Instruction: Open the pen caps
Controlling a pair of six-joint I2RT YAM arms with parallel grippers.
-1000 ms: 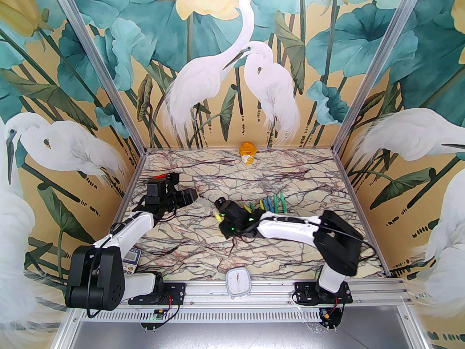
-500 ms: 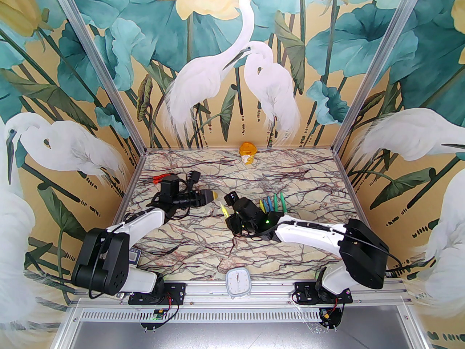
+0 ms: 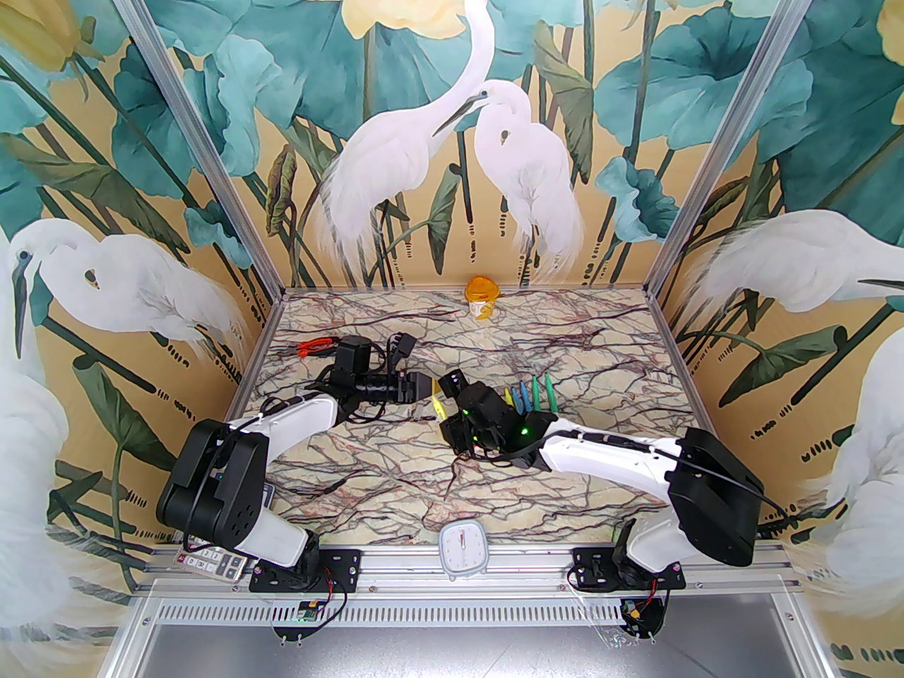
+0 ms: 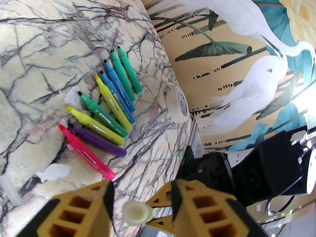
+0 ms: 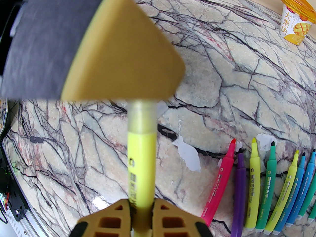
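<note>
Left jaws have moved right, now spread around the cap [image 4: 136, 212], pen [image 5: 141, 162] axis pointing straight into them; right jaws pinch its barrel above the worktop [image 3: 565, 350].

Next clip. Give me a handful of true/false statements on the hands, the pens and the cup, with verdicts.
1. The right hand is shut on a yellow pen. True.
2. That pen's clear cap is off. False: it sits on the tip.
3. The left hand is clamped on the cap. False: its fingers stand apart around it.
4. The loose pens in the row show bare tips. True.
5. The orange-lidded cup lies on its side. False: it stands upright.
</note>
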